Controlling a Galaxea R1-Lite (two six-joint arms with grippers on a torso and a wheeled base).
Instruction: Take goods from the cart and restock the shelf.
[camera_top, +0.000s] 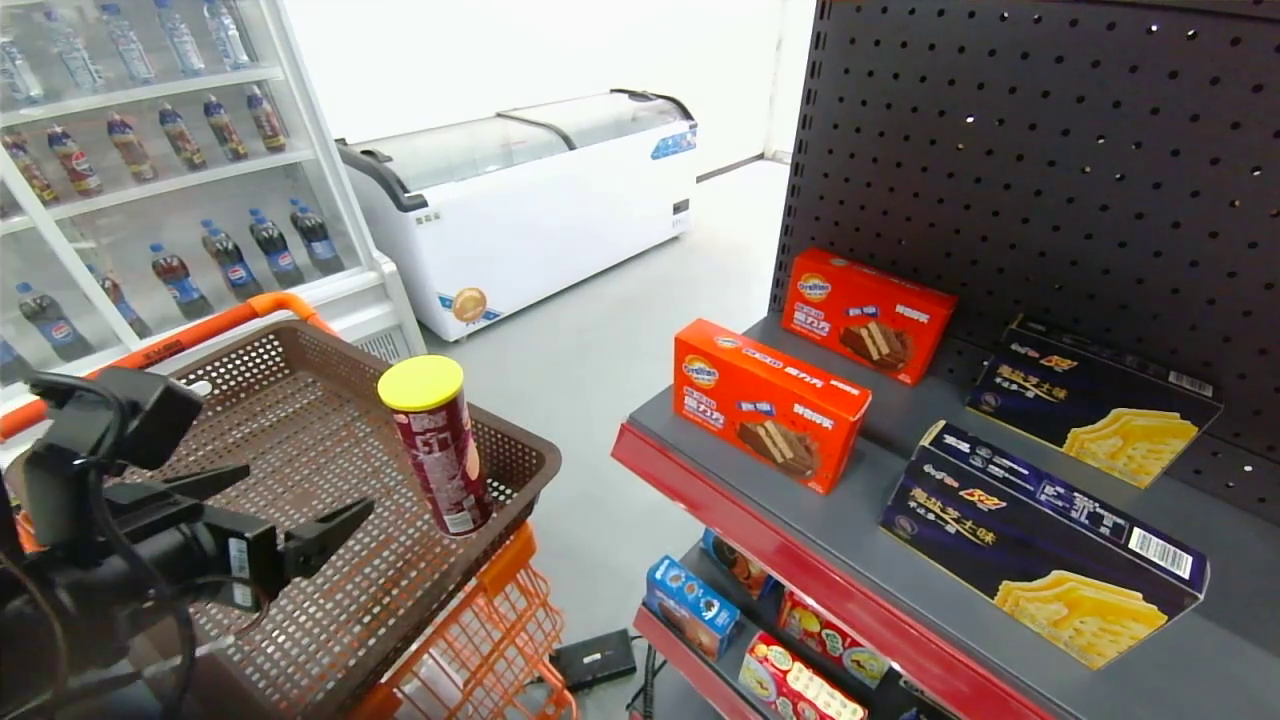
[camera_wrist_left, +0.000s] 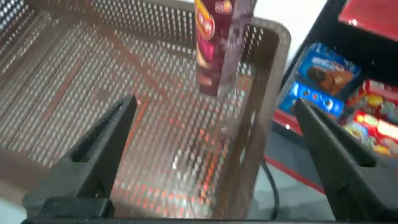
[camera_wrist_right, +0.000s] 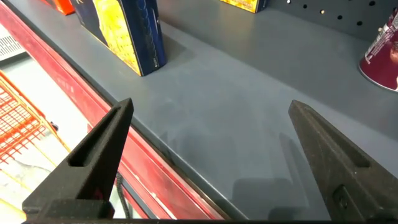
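Left tool (camera_top: 308, 488): jaws spread wide, nothing between them. It hangs over the brown perforated basket (camera_top: 300, 400) on top of the orange cart (camera_top: 490, 640).

In the head view the chip can (camera_top: 438, 450) lies at about 2 o'clock from this tool, near but apart. It is a maroon tube with a yellow lid. It stands inside the basket close to the far corner, with its top tilted toward 11 o'clock. Whether it leans on the basket wall cannot be told.

Right tool (camera_wrist_right: 211, 106): jaws wide open and empty, over a bare stretch of the grey shelf (camera_top: 700, 440) just inside its red front lip. A maroon container (camera_wrist_right: 382, 56) stands on the shelf farther in, cut off by the frame edge.

Shelf stock, head view:
- two orange wafer boxes (camera_top: 765, 405) at 3 o'clock from the can
- two dark blue cracker boxes (camera_top: 1040, 540) beyond them, at 4 o'clock

Handling (judgement):
- The can is probably a light paperboard tube, stiff along its length, with a wall that would dent under a hard squeeze.
- The glossy wrap looks slippery.
- The contents are brittle.
- The lid is likely a push-on type, so it is not a safe place to grip.

Best hold: across the mid-body, below the lid, with the jaws square to the tilted axis and moderate force. The wide opening leaves room to spare for the tube.
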